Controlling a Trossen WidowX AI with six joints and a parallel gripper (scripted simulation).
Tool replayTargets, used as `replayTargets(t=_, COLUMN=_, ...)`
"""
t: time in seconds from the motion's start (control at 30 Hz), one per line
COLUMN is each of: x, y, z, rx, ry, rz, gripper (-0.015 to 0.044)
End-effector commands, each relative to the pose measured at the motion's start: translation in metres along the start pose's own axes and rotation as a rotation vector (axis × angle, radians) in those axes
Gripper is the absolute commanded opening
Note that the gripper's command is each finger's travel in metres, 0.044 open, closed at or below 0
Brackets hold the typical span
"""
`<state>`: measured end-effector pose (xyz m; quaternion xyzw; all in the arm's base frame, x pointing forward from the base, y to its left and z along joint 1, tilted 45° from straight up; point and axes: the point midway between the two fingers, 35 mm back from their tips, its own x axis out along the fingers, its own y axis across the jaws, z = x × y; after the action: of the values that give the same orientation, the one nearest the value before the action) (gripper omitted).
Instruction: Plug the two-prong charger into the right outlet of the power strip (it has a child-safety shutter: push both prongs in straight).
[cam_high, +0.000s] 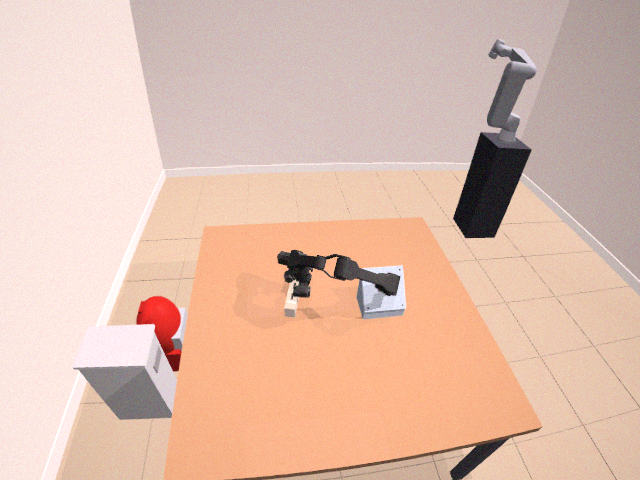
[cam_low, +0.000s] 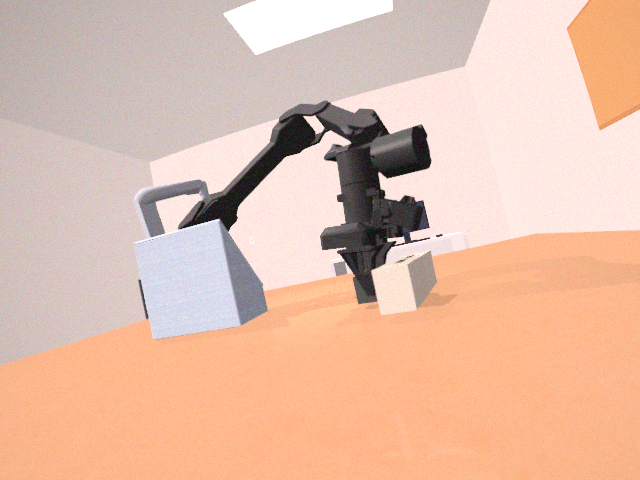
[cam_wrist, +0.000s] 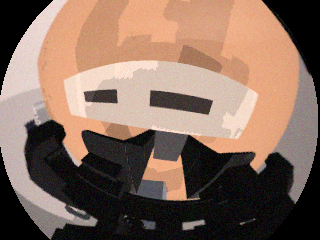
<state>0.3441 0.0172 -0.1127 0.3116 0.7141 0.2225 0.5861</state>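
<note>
The cream power strip (cam_high: 290, 305) (cam_low: 394, 290) (cam_wrist: 133, 102) is on the table, with two dark slots in its top face in the wrist view. My gripper (cam_low: 366, 289) (cam_wrist: 168, 131) is shut on the dark charger (cam_low: 366, 299) (cam_wrist: 168, 149), low over the table beside the strip. In the wrist view the charger's front end meets the strip's near edge, right of the strip's middle and roughly below the right-hand top slot. The prongs and the strip's side face toward the gripper are hidden, so how far the prongs are in cannot be told.
A pale blue box (cam_high: 382, 305) (cam_low: 188, 284) at the arm's base stands on the wooden table (cam_high: 351, 382) (cam_low: 330, 392). Off the table are a white cabinet (cam_high: 139, 390) with a red round object (cam_high: 159, 316), and a grey arm (cam_high: 504, 95) on a black pedestal (cam_high: 488, 191).
</note>
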Motion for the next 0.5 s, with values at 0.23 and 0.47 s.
replayTargets(t=0.23, x=0.0002, y=0.0006, z=0.0046, rx=-0.017, ry=-0.019, rz=-0.005, gripper=0.0)
replayTargets(t=0.47, x=0.0002, y=0.0006, z=0.0037, rx=-0.017, ry=-0.019, rz=-0.005, gripper=0.0)
